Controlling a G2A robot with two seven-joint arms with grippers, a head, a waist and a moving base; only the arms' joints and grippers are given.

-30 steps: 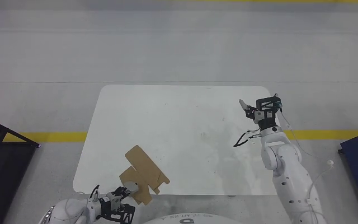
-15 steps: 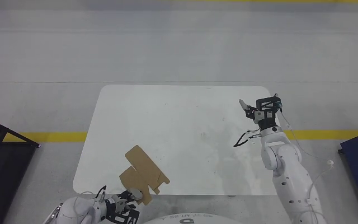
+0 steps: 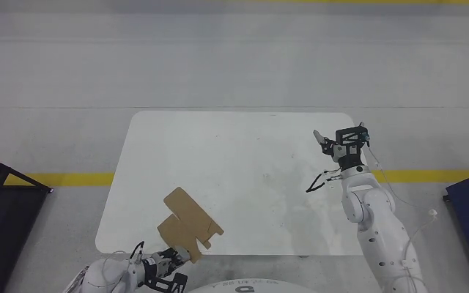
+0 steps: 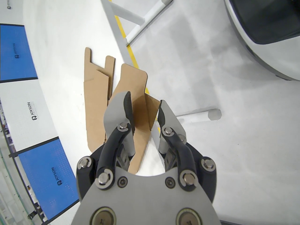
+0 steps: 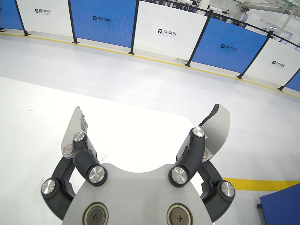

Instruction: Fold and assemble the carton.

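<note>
The carton (image 3: 189,223) is a flat brown cardboard blank lying at the near left corner of the white table (image 3: 242,146), with one end sticking out past the near edge. My left gripper (image 3: 176,256) sits at that overhanging end. In the left wrist view its fingers (image 4: 127,108) stand apart around a creased flap of the carton (image 4: 96,94), so the left gripper (image 4: 144,107) is partly open and not pinching it. My right gripper (image 3: 322,141) hovers over the table's right side, far from the carton. There the right gripper (image 5: 150,115) is open with nothing in it above the table's corner (image 5: 117,127).
A dark stand (image 3: 18,212) is on the floor left of the table and a blue object (image 3: 458,194) at the right edge. Table legs (image 4: 140,22) stand below the near edge. The table's middle and far side are bare.
My left gripper has slid to the right along the near edge, and the carton's overhanging end has shifted slightly with it. The right arm has not moved.
</note>
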